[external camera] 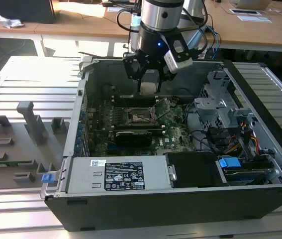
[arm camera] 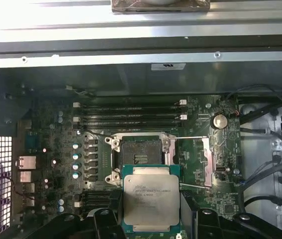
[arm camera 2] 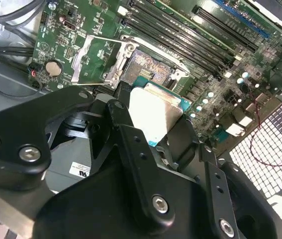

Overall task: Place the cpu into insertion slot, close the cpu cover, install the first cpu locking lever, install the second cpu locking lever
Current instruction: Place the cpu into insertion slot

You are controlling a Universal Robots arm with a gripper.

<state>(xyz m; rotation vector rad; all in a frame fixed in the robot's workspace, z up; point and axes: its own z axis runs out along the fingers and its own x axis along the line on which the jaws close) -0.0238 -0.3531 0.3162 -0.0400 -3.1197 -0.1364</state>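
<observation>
My gripper (external camera: 149, 79) is shut on the cpu (arm camera: 150, 201), a flat square chip with a silvery top and green edge, held level between black fingers (arm camera 2: 118, 107). It hangs above the motherboard inside the open computer case, a little off to one side of the insertion slot (arm camera: 138, 152), whose dark pin-grid centre lies bare. In the exterior view the insertion slot (external camera: 141, 117) is below and just in front of the gripper. The cpu cover (arm camera 2: 98, 59) is swung open beside the socket, its window showing the green board. A thin locking lever (arm camera: 183, 138) stands released.
Long memory slots (arm camera: 131, 112) run beside the socket. A black card (external camera: 136, 135) and the grey power supply (external camera: 116, 174) lie toward the front. A metal drive cage (external camera: 220, 107) and cables crowd the exterior view's right. A grey fixture tray (external camera: 16, 144) sits outside, left.
</observation>
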